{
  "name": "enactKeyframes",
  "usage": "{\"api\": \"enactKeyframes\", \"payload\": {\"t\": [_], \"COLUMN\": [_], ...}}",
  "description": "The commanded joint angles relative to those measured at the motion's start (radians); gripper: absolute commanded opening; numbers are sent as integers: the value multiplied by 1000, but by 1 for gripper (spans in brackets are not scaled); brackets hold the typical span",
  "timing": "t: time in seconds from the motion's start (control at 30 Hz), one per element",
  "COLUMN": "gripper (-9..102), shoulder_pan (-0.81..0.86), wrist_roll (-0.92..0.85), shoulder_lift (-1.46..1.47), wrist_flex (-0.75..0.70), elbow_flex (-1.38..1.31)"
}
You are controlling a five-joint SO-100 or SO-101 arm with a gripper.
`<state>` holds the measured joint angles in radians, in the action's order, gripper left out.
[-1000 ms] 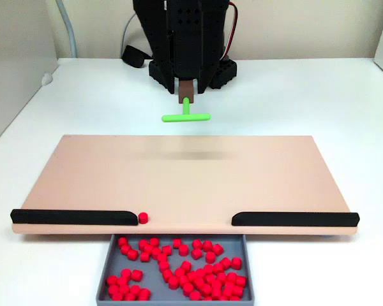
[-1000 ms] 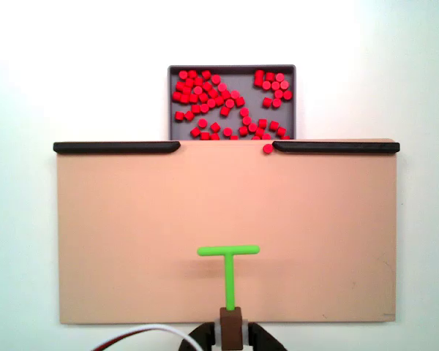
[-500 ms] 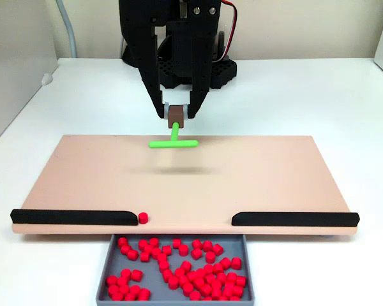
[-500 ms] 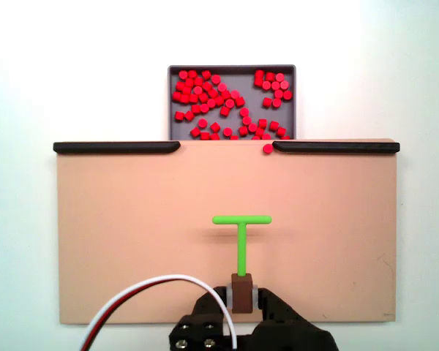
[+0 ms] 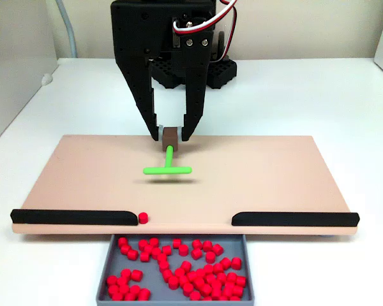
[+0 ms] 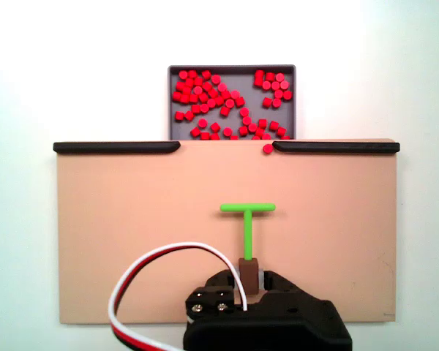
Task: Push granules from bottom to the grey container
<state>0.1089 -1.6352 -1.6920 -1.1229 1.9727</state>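
Black end effector (image 5: pixel 170 137) (image 6: pixel 249 272) was clenched on the brown block of a green T-shaped pusher (image 5: pixel 168 167) (image 6: pixel 247 220), poised above the tan board (image 5: pixel 255 172) (image 6: pixel 132 234). Against the board's slotted edge, the grey container (image 5: pixel 102 268) (image 6: pixel 173 102) held nearly all the granules (image 5: pixel 179 261) (image 6: pixel 219 102), small bright red pellets. One stray granule (image 5: pixel 142 218) (image 6: pixel 268 148) sat on the board beside a black strip (image 5: pixel 70 217) (image 6: pixel 335 147). Everything rested on a white surface (image 5: pixel 306 95) (image 6: pixel 22 241).

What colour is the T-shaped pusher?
Bright green pusher, brown block at its base; clearest in the top-down fixed view.
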Motion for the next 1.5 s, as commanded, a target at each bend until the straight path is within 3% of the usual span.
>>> {"api": "enactKeyframes", "payload": {"t": [0.0, 1.47], "gripper": [0, 0], "shoulder_pan": [8, 3], "wrist_roll": [-8, -31], "shoulder_lift": [8, 123], "wrist_flex": [26, 104], "elbow_flex": [2, -15]}}
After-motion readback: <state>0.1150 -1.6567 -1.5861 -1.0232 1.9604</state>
